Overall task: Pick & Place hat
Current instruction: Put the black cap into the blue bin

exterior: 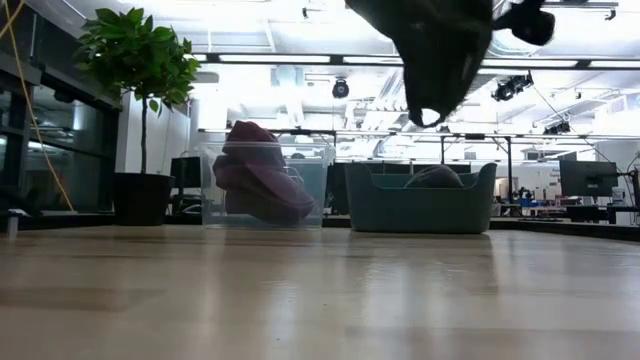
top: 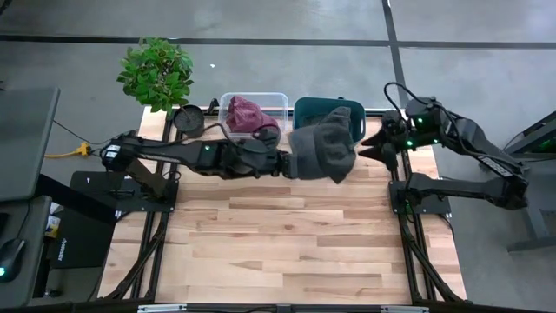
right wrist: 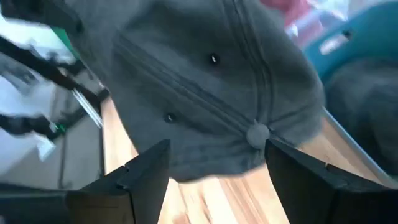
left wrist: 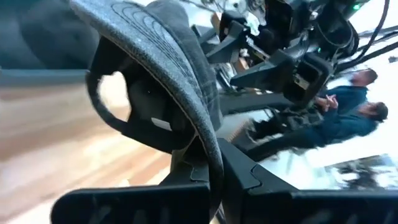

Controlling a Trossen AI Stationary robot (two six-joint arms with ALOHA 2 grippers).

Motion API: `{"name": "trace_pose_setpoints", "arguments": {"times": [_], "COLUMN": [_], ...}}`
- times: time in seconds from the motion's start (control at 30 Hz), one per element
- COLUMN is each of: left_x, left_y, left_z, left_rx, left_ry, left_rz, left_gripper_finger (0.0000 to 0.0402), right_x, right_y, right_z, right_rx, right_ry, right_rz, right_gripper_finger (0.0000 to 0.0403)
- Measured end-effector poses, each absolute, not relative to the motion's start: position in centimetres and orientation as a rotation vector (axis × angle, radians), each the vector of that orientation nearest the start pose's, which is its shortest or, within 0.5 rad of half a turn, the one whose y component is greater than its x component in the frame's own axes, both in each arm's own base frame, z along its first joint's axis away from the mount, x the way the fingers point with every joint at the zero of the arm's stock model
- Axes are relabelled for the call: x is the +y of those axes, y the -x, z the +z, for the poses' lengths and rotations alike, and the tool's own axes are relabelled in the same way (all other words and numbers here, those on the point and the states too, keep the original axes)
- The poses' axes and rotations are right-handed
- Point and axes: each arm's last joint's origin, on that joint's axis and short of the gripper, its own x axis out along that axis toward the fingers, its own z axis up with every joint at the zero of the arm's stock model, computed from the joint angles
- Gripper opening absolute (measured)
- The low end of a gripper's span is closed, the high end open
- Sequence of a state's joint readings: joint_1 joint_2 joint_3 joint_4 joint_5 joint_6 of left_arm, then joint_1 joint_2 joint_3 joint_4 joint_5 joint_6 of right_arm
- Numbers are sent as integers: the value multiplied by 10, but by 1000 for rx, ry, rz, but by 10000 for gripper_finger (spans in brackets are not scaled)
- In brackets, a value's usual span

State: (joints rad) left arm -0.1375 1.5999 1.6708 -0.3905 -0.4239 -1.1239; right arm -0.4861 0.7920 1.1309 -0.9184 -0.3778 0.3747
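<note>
A grey hat [top: 321,153] hangs in the air in front of the teal bin [top: 306,111], well clear of the table in the low view [exterior: 435,50]. My left gripper [top: 287,163] reaches in from the table's left and is shut on it. My right gripper [top: 368,149] stands open just right of the hat. Its two fingers frame the crown and top button [right wrist: 258,132] without touching them. Another grey hat [exterior: 435,177] lies inside the teal bin. My left gripper pinches the hat's stitched brim [left wrist: 208,146] between its two fingers [left wrist: 245,177]. The fingers come at it roughly level from the table's left. The hat is lifted clear of the table, with its crown out beyond the fingers toward the right arm.
A clear bin [top: 276,97] holding a maroon hat [top: 248,114] stands beside the teal bin at the table's far edge. A potted plant [top: 156,73] and a round black object [top: 188,119] sit at the far left. Bare wooden tabletop [top: 278,243] spreads toward the near edge.
</note>
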Motion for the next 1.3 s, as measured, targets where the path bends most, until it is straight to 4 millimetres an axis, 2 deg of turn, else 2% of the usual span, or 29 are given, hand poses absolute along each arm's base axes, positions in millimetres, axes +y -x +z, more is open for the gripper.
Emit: {"name": "trace_pose_setpoints", "arguments": {"times": [0.13, 0.3, 0.47, 0.63, 0.93, 1.3], "left_x": [-34, -31, -30, -30, -30, -31], "left_y": [-347, -336, -330, -330, -330, -330], "left_z": [432, 451, 466, 466, 466, 466], "left_rx": [127, 108, 88, 93, 97, 108], "left_ry": [943, 886, 858, 848, 847, 832], "left_rz": [493, 555, 540, 539, 539, 528], "left_gripper_finger": [0, 0, 0, 0, 0, 0], "right_x": [-56, -67, -77, -84, -94, -96], "right_y": [-127, -133, -145, -156, -162, -166], "right_z": [385, 382, 381, 381, 379, 370], "right_rx": [412, 412, 392, 364, 358, 432], "right_ry": [-637, -666, -672, -676, -683, -676], "right_rz": [-182, -235, -215, -211, -222, -205], "right_gripper_finger": [254, 254, 254, 254, 256, 306]}}
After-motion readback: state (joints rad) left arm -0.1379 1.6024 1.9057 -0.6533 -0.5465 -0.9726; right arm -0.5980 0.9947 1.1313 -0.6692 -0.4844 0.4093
